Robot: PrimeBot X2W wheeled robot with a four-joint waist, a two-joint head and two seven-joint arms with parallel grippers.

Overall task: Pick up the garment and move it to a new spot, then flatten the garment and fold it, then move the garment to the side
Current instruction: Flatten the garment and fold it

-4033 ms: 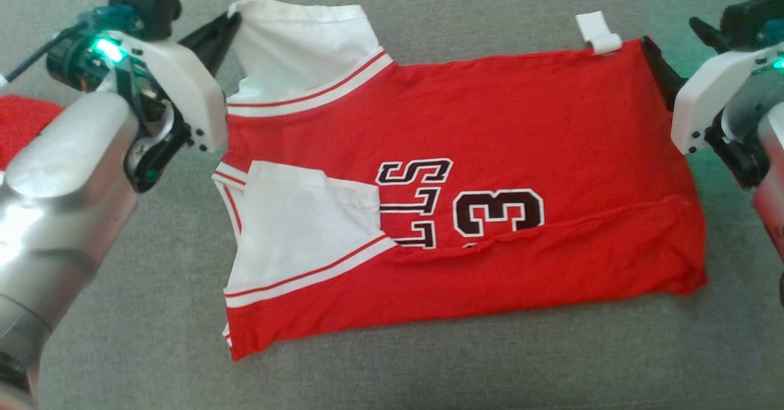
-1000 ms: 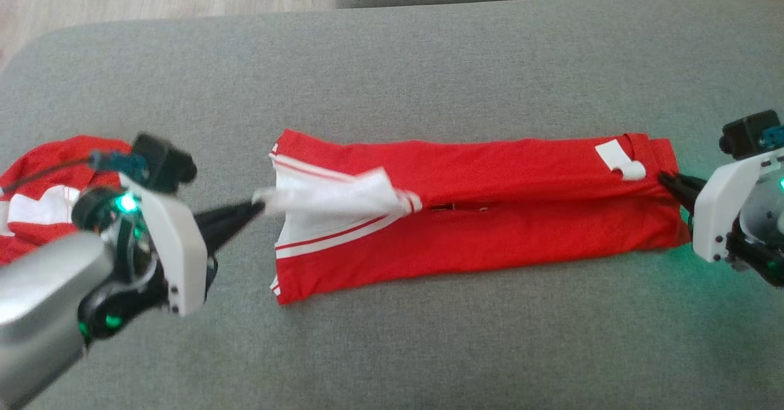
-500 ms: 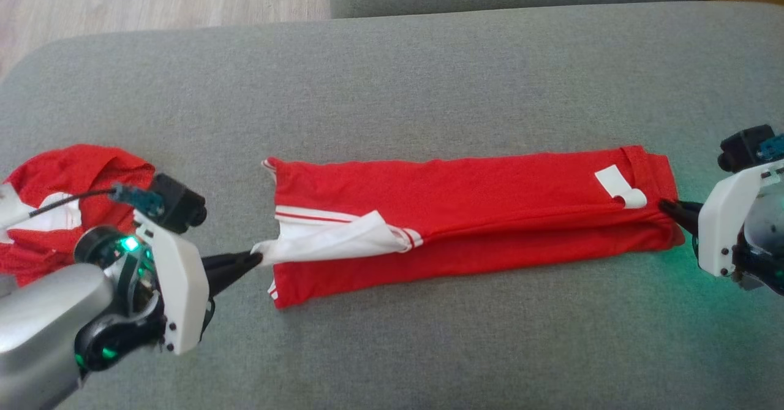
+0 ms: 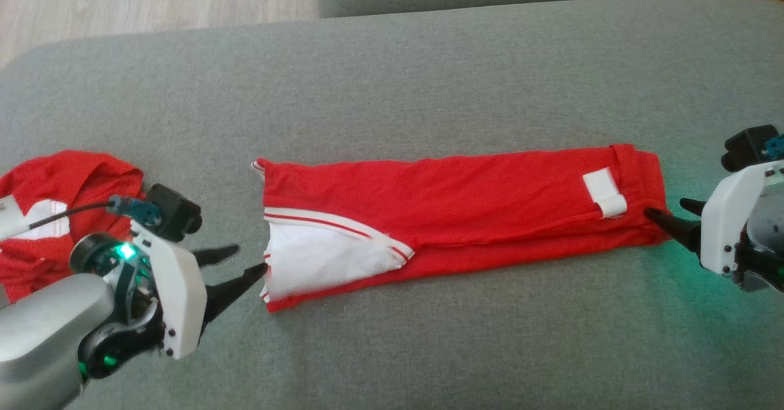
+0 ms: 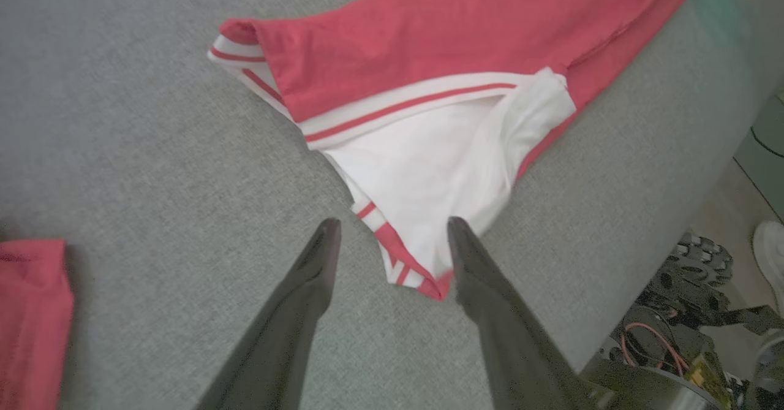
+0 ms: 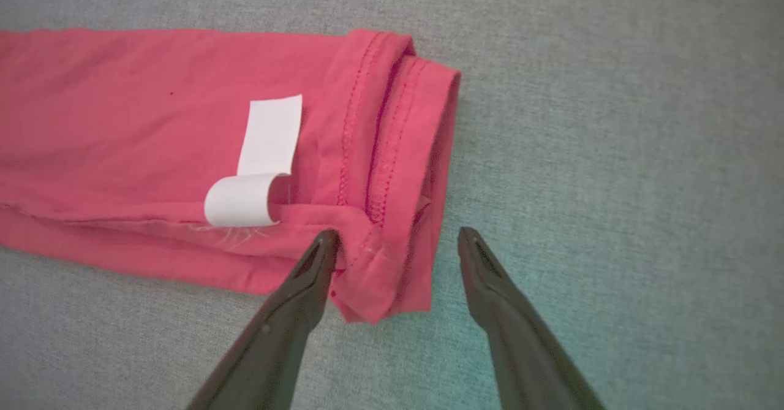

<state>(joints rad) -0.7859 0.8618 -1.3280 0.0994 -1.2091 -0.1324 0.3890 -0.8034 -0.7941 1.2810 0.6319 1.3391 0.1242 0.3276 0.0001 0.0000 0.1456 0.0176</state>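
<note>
The folded garment (image 4: 459,211) lies lengthwise left-to-right, white sleeve leftward.

garment (image 4: 453,214) on sofa (image 4: 429,79), second garment (image 4: 55,208) far left

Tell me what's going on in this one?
A two-armed robot is folding a red-and-white jersey on a grey sofa cushion. The jersey lies flat, folded lengthwise into a long narrow strip. The left claw is open at the white sleeve end, and the right claw is open at the hem end near the white tag. A corner of cloth lies between each claw's fingers, but neither pinches it. A second red garment lies crumpled beyond the left arm.
</note>
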